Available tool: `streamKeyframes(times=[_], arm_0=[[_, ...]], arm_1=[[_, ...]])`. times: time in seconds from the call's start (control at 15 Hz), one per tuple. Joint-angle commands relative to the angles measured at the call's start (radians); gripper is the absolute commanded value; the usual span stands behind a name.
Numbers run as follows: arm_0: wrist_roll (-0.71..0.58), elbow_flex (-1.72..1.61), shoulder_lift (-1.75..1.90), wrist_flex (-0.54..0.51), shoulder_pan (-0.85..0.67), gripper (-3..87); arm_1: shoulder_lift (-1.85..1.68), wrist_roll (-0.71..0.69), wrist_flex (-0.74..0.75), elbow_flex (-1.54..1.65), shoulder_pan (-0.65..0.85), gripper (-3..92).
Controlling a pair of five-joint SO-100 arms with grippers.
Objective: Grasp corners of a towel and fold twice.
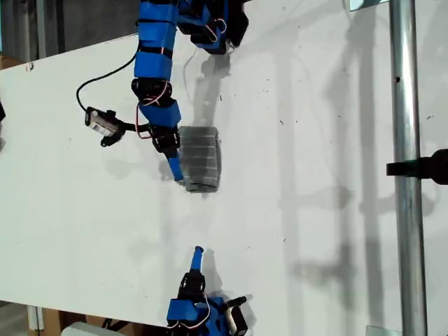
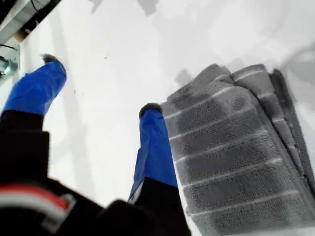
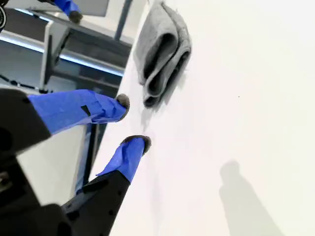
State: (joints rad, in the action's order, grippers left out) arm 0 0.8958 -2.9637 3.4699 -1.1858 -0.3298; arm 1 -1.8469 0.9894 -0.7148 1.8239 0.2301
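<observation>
The towel [image 1: 201,159] lies folded into a small thick grey bundle with white stripes on the white table [image 1: 315,210]. My first gripper [image 1: 178,175] stands open right beside the bundle, on its side toward the exterior view's left. Both blue fingers are in the air, clear of the towel [image 2: 236,162], and nothing is between the fingers. My second gripper [image 1: 198,252] is open and empty, well apart from the bundle, near the table edge at the exterior view's bottom. It looks along the table at the towel's [image 3: 162,49] layered end.
A metal pole [image 1: 404,175] with a black clamp [image 1: 427,168] runs down the exterior view's right. A small camera on a black cable [image 1: 101,122] hangs off the first arm. The table's edge runs along the exterior view's bottom left.
</observation>
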Motion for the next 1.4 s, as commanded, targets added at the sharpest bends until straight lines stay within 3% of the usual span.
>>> streamKeyframes(times=[0.0,0.13,0.33,0.47,0.6,0.67,0.73,0.8,0.87,1.0,1.33], arm_0=[[0.014,0.006,0.008,0.014,0.006,11.4],[0.043,-0.018,0.008,0.031,0.003,9.6],[0.035,-0.074,0.008,0.097,0.012,5.7],[0.069,-0.115,0.008,0.129,0.034,1.4],[0.163,-0.15,0.008,0.123,0.046,-1.8],[0.331,-0.152,0.008,0.107,0.055,-1.8],[0.554,-0.155,0.008,0.031,0.057,-1.6],[0.796,-0.155,0.003,-0.114,0.049,-1.6],[0.63,-0.153,0.006,-0.109,0.048,-1.5],[0.034,-0.155,0.006,-0.101,0.052,-1.6],[0.051,-0.155,0.006,-0.103,0.051,-1.6]], arm_1=[[-0.268,0.0,-0.069,0.115,0.077,7.6],[-0.664,0.017,-0.094,0.456,0.129,-0.2],[-1.243,0.172,-0.382,0.804,0.138,-0.2],[-1.45,0.221,-0.578,0.896,0.129,-0.2],[-1.44,0.285,-0.687,0.953,0.135,-0.2],[-1.442,0.304,-0.69,1.015,0.126,-0.2],[-1.43,0.419,-0.739,1.071,0.107,1.2],[-1.434,0.491,-0.772,1.066,0.115,4.5],[-1.436,0.492,-0.773,1.065,0.104,4.9],[-1.436,0.492,-0.773,1.065,0.083,4.9],[-1.436,0.492,-0.773,1.065,0.069,4.9]])
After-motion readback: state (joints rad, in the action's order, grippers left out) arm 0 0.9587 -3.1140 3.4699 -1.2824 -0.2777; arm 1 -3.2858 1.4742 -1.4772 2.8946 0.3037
